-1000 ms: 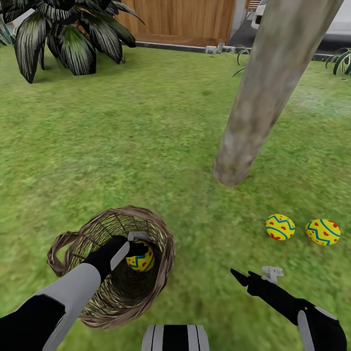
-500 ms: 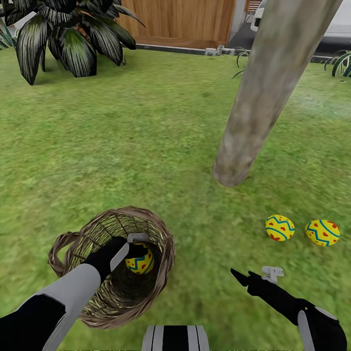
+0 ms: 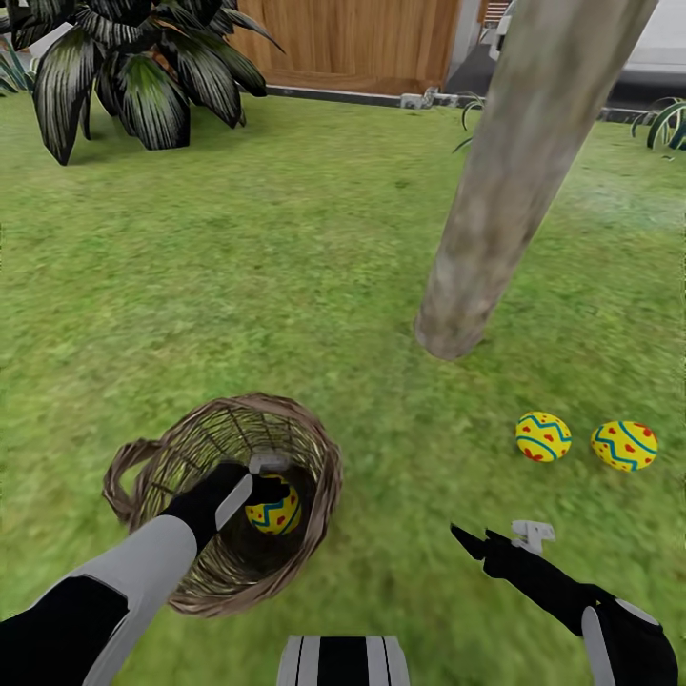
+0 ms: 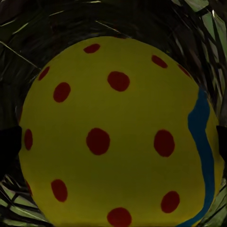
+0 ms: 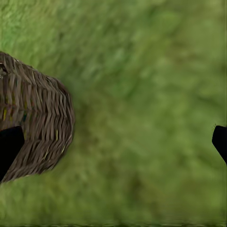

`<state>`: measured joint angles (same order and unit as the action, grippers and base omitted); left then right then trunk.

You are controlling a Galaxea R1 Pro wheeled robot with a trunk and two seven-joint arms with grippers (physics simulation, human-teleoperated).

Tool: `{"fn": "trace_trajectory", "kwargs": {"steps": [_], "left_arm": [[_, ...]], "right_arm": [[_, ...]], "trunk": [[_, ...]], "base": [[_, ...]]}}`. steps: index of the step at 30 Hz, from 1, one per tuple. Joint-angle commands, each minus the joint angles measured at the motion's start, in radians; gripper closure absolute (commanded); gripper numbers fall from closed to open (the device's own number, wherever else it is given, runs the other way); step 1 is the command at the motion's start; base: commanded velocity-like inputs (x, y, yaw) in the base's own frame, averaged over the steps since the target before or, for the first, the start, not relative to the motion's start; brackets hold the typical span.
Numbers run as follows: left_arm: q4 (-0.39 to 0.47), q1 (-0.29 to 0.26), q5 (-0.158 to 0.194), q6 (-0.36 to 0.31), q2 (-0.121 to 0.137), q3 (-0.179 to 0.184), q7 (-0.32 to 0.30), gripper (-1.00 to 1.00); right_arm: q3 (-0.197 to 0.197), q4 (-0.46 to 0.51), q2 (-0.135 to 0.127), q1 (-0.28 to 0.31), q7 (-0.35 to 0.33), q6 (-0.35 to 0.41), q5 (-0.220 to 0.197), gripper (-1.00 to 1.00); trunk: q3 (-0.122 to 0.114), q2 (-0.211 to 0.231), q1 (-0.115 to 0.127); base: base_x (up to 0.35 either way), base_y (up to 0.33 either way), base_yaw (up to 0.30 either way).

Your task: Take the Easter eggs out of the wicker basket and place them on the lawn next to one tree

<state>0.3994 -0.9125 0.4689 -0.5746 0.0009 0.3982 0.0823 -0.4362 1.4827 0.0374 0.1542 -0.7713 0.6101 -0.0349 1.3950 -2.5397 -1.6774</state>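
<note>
The wicker basket (image 3: 322, 455) lies tipped on the lawn (image 3: 238, 286) in front of me. Inside it my left gripper (image 3: 272, 492) is shut on a yellow Easter egg (image 3: 276, 513) with red dots and a blue stripe. Seen from the left wrist, the same Easter egg (image 4: 118, 118) sits between the two dark fingertips (image 4: 8, 146). Two more Easter eggs (image 3: 543, 436) (image 3: 624, 445) rest on the grass to the right, near the foot of the pale tree (image 3: 505, 181). My right gripper (image 3: 474, 538) hovers open over bare grass, right of the wicker basket (image 5: 42, 127).
A dark broad-leaved plant (image 3: 133, 67) stands at the far left of the lawn. A wooden fence (image 3: 353, 38) and a paved strip run along the back. Open grass stretches between the basket and the trunk.
The whole view has shifted slightly. The basket now appears shorter and a little farther up the picture, while the left gripper and its egg keep their place. The right arm has not moved.
</note>
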Motion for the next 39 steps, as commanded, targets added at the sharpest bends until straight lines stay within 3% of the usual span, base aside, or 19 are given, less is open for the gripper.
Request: {"fn": "trace_trajectory", "kwargs": {"steps": [1, 10, 23, 39], "left_arm": [[-0.030, 0.000, 0.011, -0.003, 0.001, 0.007, 0.008, 1.00], [-0.029, 0.000, 0.011, -0.003, 0.002, 0.006, 0.009, 1.00], [-0.025, -0.004, 0.011, -0.041, 0.002, 0.007, 0.010, 1.00], [-0.020, -0.003, 0.008, -0.044, 0.001, 0.008, 0.019, 1.00]], "right_arm": [[-0.003, 0.001, 0.001, 0.001, -0.003, 0.008, -0.003, -1.00], [-0.003, 0.001, 0.001, 0.001, -0.003, 0.008, -0.003, -1.00], [-0.003, 0.000, 0.002, 0.001, -0.003, 0.008, -0.002, -1.00], [-0.001, -0.004, 0.002, 0.001, -0.003, 0.008, -0.003, -1.00]], "trunk": [[0.001, 0.000, 0.000], [0.001, 0.000, 0.000], [-0.049, 0.003, 0.006], [-0.111, 0.007, 0.013]], "base": [[-0.196, 0.000, 0.000], [-0.114, 0.000, 0.000], [-0.013, 0.000, 0.000], [-0.042, 0.000, 0.000]]}}
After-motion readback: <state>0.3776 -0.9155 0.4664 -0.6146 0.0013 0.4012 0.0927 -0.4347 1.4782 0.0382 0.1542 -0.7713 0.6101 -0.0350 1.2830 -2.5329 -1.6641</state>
